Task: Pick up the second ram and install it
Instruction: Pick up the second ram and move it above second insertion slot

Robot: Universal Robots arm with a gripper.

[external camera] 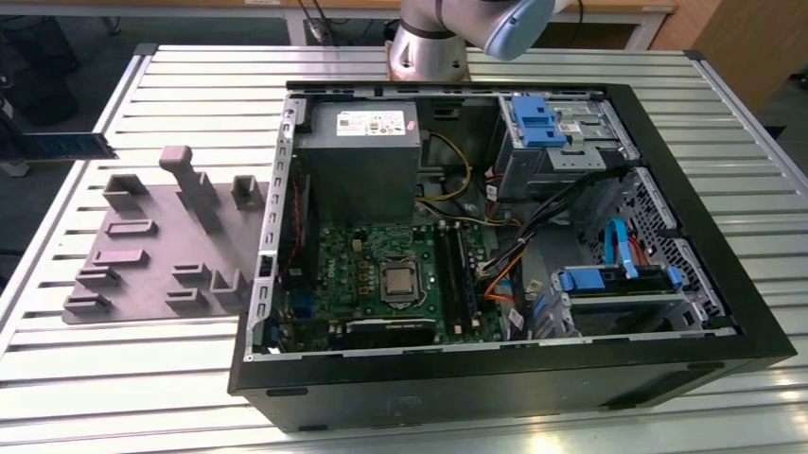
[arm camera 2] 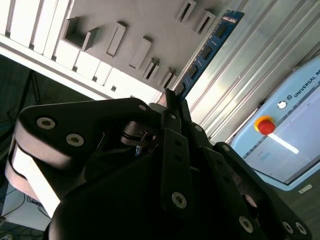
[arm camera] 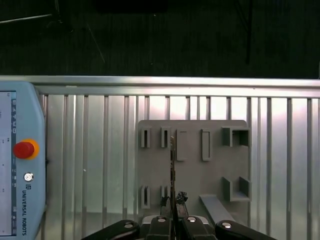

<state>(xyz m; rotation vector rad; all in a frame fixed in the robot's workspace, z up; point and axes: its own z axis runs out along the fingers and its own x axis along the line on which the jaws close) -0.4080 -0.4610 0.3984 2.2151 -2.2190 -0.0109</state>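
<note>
The second ram (arm camera 2: 209, 46) is a slim blue-green stick with dark chips, and my gripper (arm camera 2: 172, 99) is shut on one end of it. In the first wrist view the second ram (arm camera: 172, 167) shows edge-on, rising from between the fingertips of the gripper (arm camera: 173, 201) above the grey fixture plate (arm camera: 192, 165). In the exterior view the second ram (external camera: 63, 147) hangs in the air at the far left, beyond the plate (external camera: 165, 251). The black memory slots (external camera: 457, 274) lie on the motherboard inside the open computer case (external camera: 707, 246).
A teach pendant (arm camera: 20, 165) with a red button lies on the slatted metal table (arm camera: 100, 150) beside the fixture plate. Grey blocks (external camera: 189, 180) stand up from the plate. Cables, a power supply (external camera: 360, 142) and blue drive brackets (external camera: 536, 118) crowd the case.
</note>
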